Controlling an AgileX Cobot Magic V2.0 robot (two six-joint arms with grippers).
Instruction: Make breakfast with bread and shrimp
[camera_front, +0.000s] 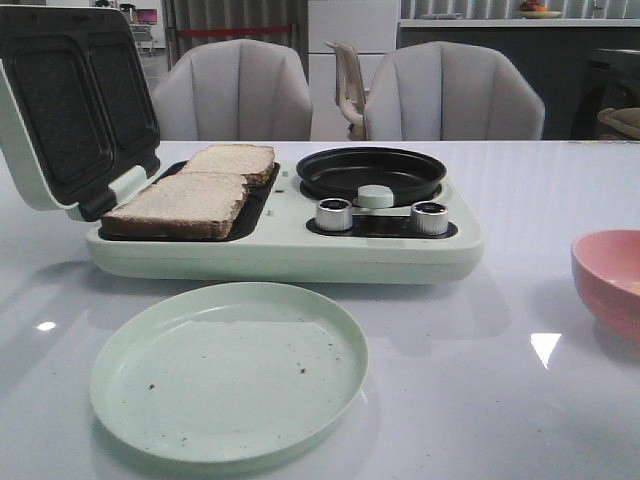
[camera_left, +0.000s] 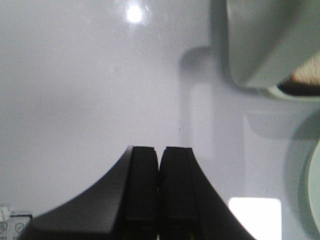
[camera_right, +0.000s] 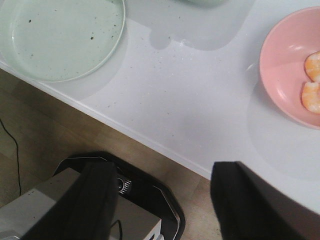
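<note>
Nearest the front edge of the worktop (camera_front: 520, 420): an empty pale green plate (camera_front: 228, 371), speckled with crumbs. Right edge: pink bowl (camera_right: 290, 70) holding shrimp (camera_right: 312, 82), apparently two pieces, partly cut off by the frame. Farther back: green sandwich maker (camera_front: 290, 250), lid raised, bread (camera_front: 195, 195) lying as two slices in its left tray, black pan (camera_front: 372, 172) on its right. Left gripper (camera_left: 160, 165) pressed together above bare worktop. Right gripper (camera_right: 162, 187) spread, empty, past the front edge.
</note>
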